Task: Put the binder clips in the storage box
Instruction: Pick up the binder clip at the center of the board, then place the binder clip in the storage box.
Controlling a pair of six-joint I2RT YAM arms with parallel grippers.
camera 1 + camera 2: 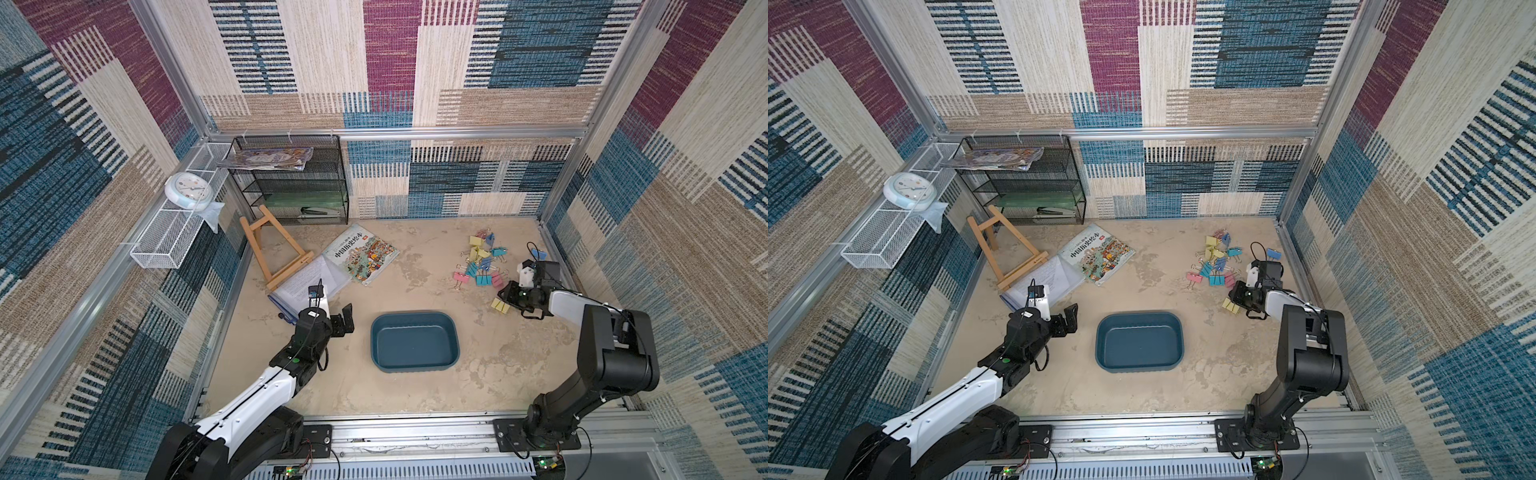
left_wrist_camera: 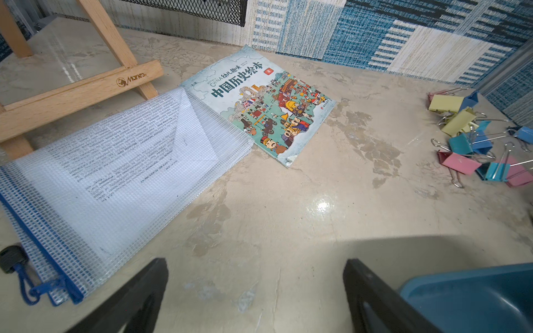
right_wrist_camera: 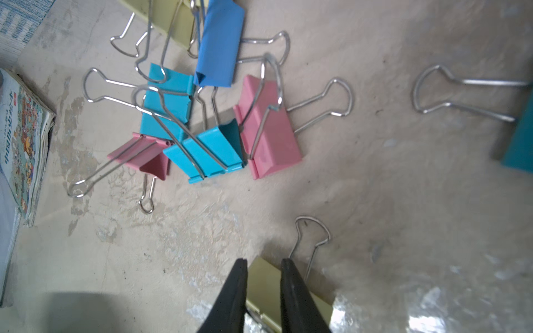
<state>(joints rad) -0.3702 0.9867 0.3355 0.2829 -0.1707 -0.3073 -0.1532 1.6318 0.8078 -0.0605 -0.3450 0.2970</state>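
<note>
Pinching yellow clip (image 3: 264, 281) flat on desk (image 1: 415, 266) with right claw (image 3: 264, 262), near clip pile (image 1: 482, 262). Holding left claw (image 2: 256, 262) wide open, empty, beside box (image 1: 415, 314). Squeeze firm, lift straight, clear of pile, then swing over empty box mid-desk.

Two far views from overhead, two near ones from the wrists.
Both top views look steeply down from above the near edge onto the whole mottled beige tabletop (image 1: 498, 374) (image 1: 1225, 374), framed almost alike. The left wrist camera sits low, facing across the table past the left gripper (image 2: 256, 261). The right wrist camera hangs close above the table, looking past the right gripper (image 3: 264, 261) and the pale yellow metal binder clip (image 3: 264, 284) between its fingers. Both wrist views share the teal-covered illustrated picture book (image 2: 259, 106) (image 3: 23, 138) and the heap of pastel metal binder clips (image 2: 473, 141) (image 3: 202, 124), which lies right of centre in the top views.
</note>
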